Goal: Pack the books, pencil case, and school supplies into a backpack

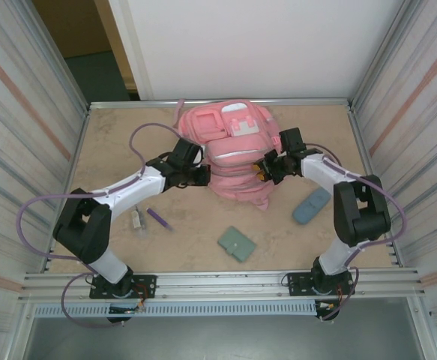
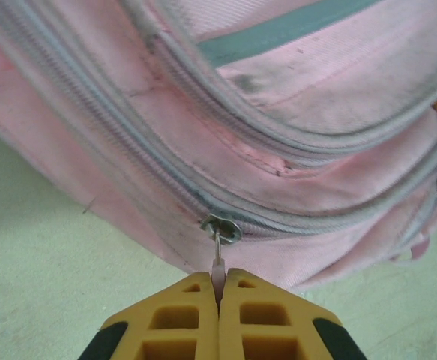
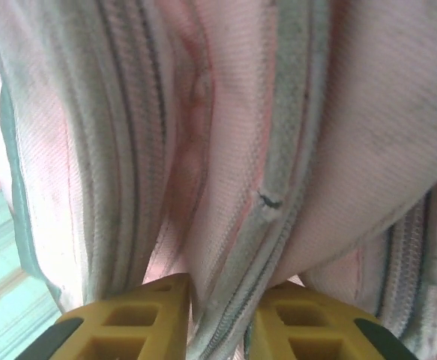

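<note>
One pink backpack (image 1: 233,161), zipped, left pincer (image 2: 218,283) clamped on zip pull (image 2: 219,229), right pincer (image 3: 225,291) pinching its fabric

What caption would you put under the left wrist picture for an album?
The left hand pinches the zipper pull of the pink backpack.

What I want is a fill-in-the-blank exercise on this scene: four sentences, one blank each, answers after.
1. The left gripper is shut on the zipper pull of the ____ backpack.
2. The right gripper has a fold of the ____ between its fingers.
3. The purple pen lies on the table nearest the ____ arm.
4. The slate-blue pencil case lies beside the ____ arm.

Missing words: pink; backpack; left; right.
</note>
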Controlling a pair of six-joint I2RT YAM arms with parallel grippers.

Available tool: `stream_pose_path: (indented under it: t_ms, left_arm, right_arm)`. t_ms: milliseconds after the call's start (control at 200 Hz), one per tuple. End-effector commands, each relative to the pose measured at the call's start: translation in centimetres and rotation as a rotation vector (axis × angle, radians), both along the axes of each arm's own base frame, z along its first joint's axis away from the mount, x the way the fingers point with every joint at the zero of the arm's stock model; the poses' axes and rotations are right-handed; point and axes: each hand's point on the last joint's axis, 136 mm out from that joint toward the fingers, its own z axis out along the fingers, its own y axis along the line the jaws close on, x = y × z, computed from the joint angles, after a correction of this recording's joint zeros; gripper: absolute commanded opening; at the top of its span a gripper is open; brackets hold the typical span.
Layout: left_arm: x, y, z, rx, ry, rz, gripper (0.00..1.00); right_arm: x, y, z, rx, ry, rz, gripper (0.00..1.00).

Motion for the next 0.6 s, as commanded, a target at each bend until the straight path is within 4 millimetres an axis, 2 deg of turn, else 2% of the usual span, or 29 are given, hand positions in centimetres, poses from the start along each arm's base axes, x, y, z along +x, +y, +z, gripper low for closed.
stream_pose_path:
  t_ms: [0, 75, 165, 281, 416, 596]
  left_arm:
    - [-1.7, -2.6, 3.1, -0.088, -0.040, -0.082, 0.00]
    - [-2.5, -4.2, 4.1, -0.136, -0.053, -0.118, 0.00]
    - [-3.2, -5.5, 4.3, -0.154, -0.065, -0.142, 0.00]
    - [-3.0, -6.6, 3.9, -0.180, -0.032, -0.135, 0.00]
    - [-2.3, -8.3, 3.7, -0.214, -0.019, -0.143, 0.00]
    - [-1.7, -10.8, 3.6, -0.240, 0.007, -0.189, 0.00]
  right_arm:
    - [2.4, 1.0, 1.2, 0.022, -0.079, 0.056, 0.30]
    - [3.5, 1.2, 1.0, 0.003, -0.098, 0.072, 0.33]
    - [4.5, 1.8, 0.9, 0.017, -0.117, 0.086, 0.39]
    - [4.5, 2.2, 1.8, 0.034, -0.140, 0.102, 0.47]
    - [2.4, 1.4, 2.6, -0.023, -0.102, 0.083, 0.56]
    - [-1.5, 3.4, 4.3, 0.003, -0.079, 0.140, 0.61]
